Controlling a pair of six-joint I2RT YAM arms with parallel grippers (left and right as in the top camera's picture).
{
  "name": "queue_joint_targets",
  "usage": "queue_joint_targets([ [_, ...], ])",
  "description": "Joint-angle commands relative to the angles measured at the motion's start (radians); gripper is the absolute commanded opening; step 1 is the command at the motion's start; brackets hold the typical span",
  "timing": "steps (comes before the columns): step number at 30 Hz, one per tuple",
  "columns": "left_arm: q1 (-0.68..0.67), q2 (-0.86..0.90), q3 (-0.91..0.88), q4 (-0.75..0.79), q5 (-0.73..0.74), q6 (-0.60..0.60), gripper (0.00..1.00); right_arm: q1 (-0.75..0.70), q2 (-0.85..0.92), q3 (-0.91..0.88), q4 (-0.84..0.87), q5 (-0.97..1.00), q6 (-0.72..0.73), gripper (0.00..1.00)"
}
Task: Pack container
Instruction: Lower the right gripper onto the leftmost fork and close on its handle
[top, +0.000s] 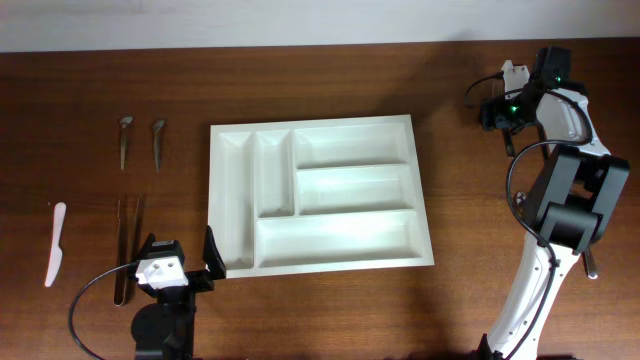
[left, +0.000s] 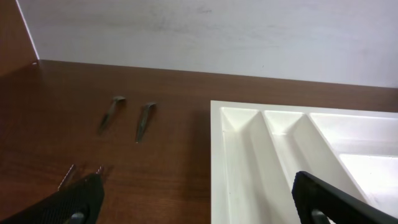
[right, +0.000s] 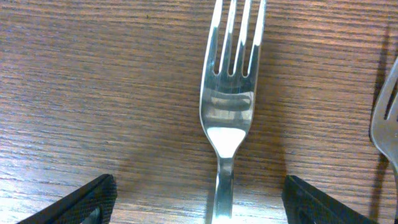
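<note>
The dark wooden bench (top: 330, 80) meets a pale wall along its 12 o'clock edge, leaving a bare band of wood between that edge and the container (top: 335, 237). A wider bare lane runs down the 3 o'clock side between the tray and the right arm (top: 570, 195), and a wide strip lies at 6 o'clock. The container sits at the centre of the bench, slightly askew to its edges. It is a large white plastic tray with a raised rim, two narrow upright compartments on its 9 o'clock side and three wide crosswise ones filling the rest. The right arm rises from 5 o'clock and folds back toward 2 o'clock, where the right claw (top: 497, 108) points down at the wood. It is released, its dark fingers (right: 81, 199) spread either side of a steel fork (right: 228, 112) without touching it, and a second fork (right: 387, 121) lies just beside. The left arm (top: 160, 320) stands at 7 o'clock, and the left claw (top: 210, 258) is raised, spread wide and holding nothing, just beside the tray's 7 o'clock corner. At 9 o'clock lie a pair of thin metal tongs (top: 128, 240), a white plastic knife (top: 55, 245) and, at 10 o'clock, two small spoons (top: 125, 140), all well apart from the tray.
</note>
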Motion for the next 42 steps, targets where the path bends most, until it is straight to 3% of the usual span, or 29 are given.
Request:
queue_joint_targets([
  [1, -0.004, -0.002, -0.005, 0.003, 0.011, -0.002, 0.99, 0.002, 0.025, 0.001, -0.009, 0.033, -0.014, 0.85],
  [16, -0.004, -0.002, -0.005, 0.003, 0.011, -0.002, 0.99, -0.002, 0.025, 0.001, -0.008, 0.033, -0.014, 0.36],
  [42, -0.004, -0.002, -0.005, 0.003, 0.011, -0.002, 0.99, -0.005, 0.025, 0.050, 0.000, 0.033, -0.010, 0.08],
])
